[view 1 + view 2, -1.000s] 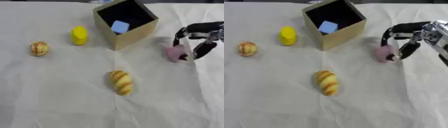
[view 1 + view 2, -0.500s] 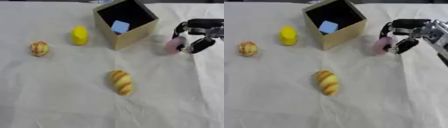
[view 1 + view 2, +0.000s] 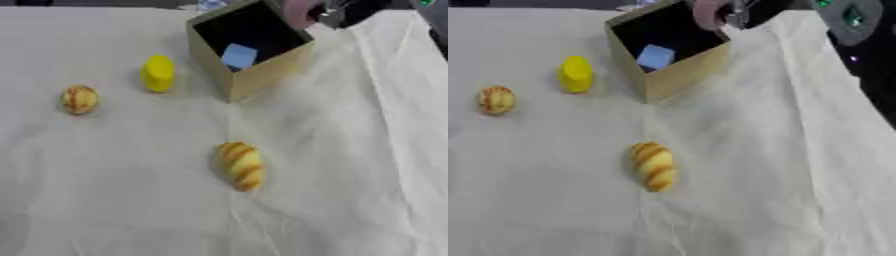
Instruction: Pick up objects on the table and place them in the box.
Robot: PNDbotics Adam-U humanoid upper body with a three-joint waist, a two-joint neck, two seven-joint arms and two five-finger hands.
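Pink object (image 3: 709,11), lifted off the table, now over your box (image 3: 677,70); right robot hand (image 3: 741,11) grips it—release next.

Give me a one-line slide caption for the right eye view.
Right hand holds pink object above the box; three items wait on the cloth.

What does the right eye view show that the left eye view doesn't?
The right eye view shows more of the dark robot arm, with a grey part carrying green spots. Only the left eye view shows more cloth left of the round striped piece. Both show the box with a blue block inside, the yellow object, the striped loaf, and the right hand holding a pink object at the box's far rim.
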